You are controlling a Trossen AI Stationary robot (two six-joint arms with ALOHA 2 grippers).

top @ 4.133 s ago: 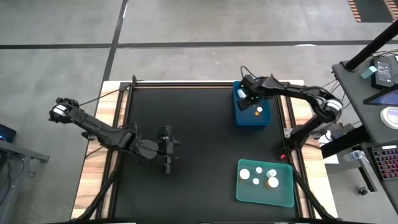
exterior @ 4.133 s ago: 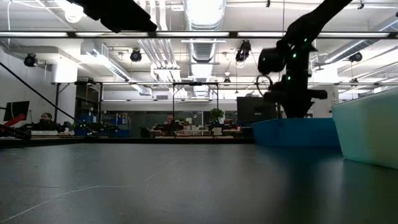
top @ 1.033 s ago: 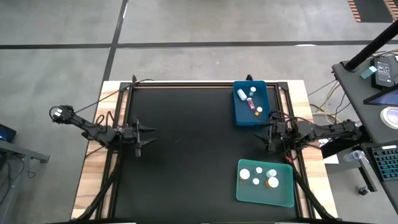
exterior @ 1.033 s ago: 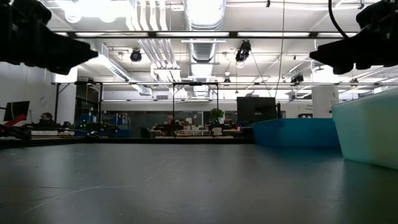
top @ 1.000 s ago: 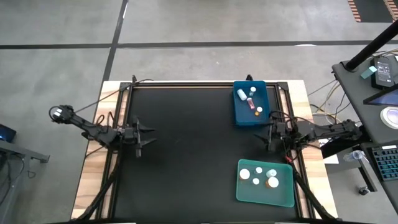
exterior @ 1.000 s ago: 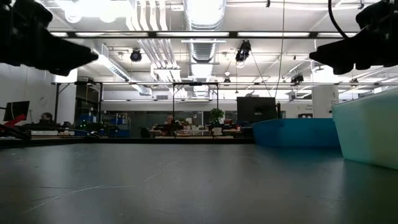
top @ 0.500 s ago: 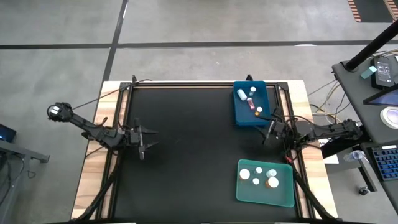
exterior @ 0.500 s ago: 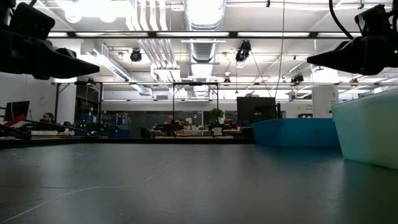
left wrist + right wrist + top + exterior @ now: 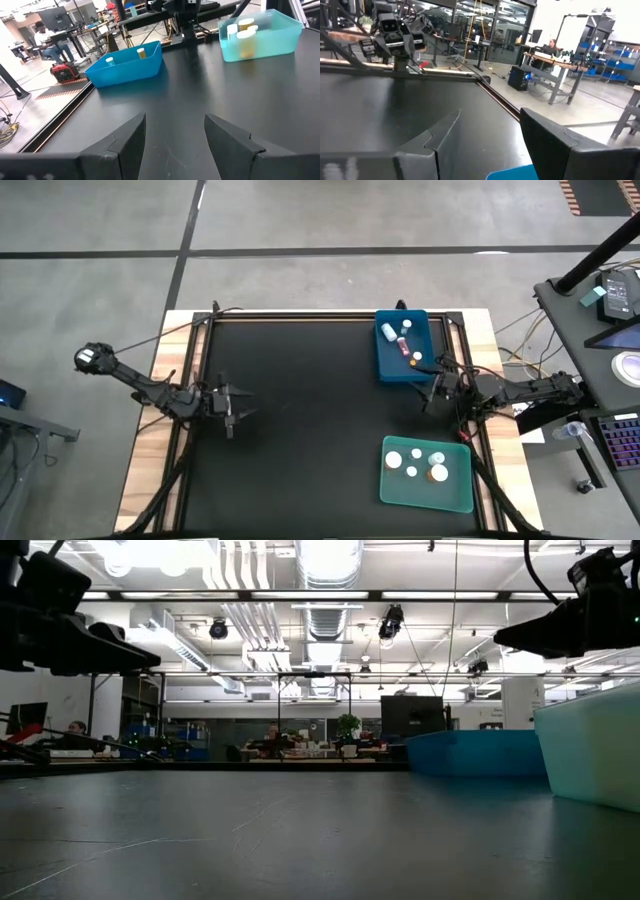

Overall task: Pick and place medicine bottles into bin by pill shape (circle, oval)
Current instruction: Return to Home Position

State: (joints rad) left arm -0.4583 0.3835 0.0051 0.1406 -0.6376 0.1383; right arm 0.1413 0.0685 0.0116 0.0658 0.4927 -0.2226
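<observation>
The medicine bottles lie in two bins on the table's right half. Several sit in the blue bin at the far right, among them an amber one. Several white-capped ones stand in the teal bin at the near right. My left gripper hangs open above the table's left edge, nothing between its fingers. My right gripper hangs open at the right edge, just near of the blue bin, also with nothing in it.
The black mat lies bare between the two arms. In the low view the blue bin and the teal bin stand at the right. A desk with a keyboard and cables stands beyond the right edge. People sit at desks far behind the table.
My left gripper has rolled and tipped down a little, its fingers swinging toward the table's near edge. My right gripper has turned at the wrist, its fingers swinging toward the blue bin. Both stay open, and no bottle has moved.
</observation>
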